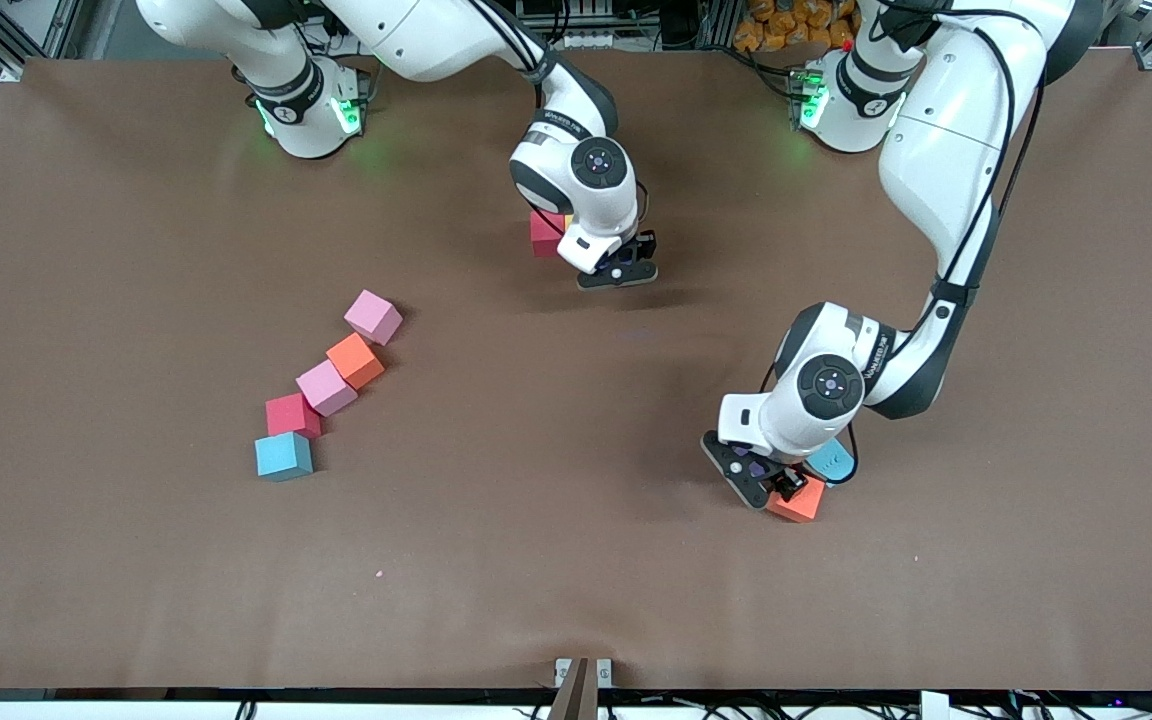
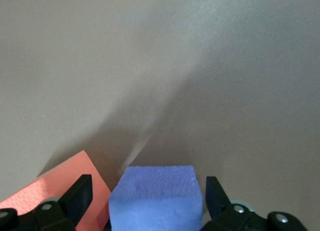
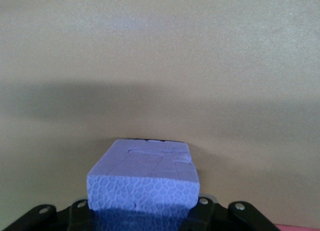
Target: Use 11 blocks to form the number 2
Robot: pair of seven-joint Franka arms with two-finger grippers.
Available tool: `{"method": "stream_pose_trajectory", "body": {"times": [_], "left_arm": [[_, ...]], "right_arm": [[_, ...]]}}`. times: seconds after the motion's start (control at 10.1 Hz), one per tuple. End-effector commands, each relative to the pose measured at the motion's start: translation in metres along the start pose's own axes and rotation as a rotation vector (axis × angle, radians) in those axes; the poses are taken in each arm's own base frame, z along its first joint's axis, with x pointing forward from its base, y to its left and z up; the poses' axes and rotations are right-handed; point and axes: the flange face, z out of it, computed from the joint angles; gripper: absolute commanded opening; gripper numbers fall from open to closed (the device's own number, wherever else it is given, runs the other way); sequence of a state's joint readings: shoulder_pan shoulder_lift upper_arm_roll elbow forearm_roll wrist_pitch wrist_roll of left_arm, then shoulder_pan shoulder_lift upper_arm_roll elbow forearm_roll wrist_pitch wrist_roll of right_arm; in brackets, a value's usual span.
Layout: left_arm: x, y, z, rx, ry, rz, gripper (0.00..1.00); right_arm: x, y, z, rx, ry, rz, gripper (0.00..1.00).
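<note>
My left gripper is low, near the table, its fingers wide apart. My right gripper is closed, wrist bent down.

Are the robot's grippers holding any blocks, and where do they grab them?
The right gripper pinches a purple block by two facing sides. The left gripper is open around another purple block, gripping nothing.

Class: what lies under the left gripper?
Between the open left gripper jaws: a purple foam cube, beside an orange foam cube. The arm covers most of a light blue object.
</note>
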State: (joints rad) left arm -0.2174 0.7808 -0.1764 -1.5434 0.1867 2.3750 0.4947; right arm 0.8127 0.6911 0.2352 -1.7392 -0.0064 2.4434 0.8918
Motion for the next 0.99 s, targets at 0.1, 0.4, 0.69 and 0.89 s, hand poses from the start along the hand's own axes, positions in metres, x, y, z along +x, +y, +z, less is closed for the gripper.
{"method": "stream_pose_trajectory", "body": {"times": [0.1,0.4,0.69,0.89], "left_arm": [[-0.014,0.002,-0.017,0.012,-0.017,0.031,0.96],[-0.011,0.011,-0.019,-0.002,-0.013,0.037,0.89],[-0.014,0.014,-0.014,-0.009,-0.023,0.041,0.87],[-0.014,0.013,-0.016,-0.007,-0.023,0.040,0.83]], "right_arm": [[-0.003,0.000,-0.004,-0.015,0.012,0.019,0.42],[-0.006,0.004,0.002,-0.025,0.005,0.019,0.42],[-0.007,0.004,0.003,-0.023,0.007,0.017,0.44],[-0.007,0.003,0.002,-0.019,0.008,0.017,0.44]]}}
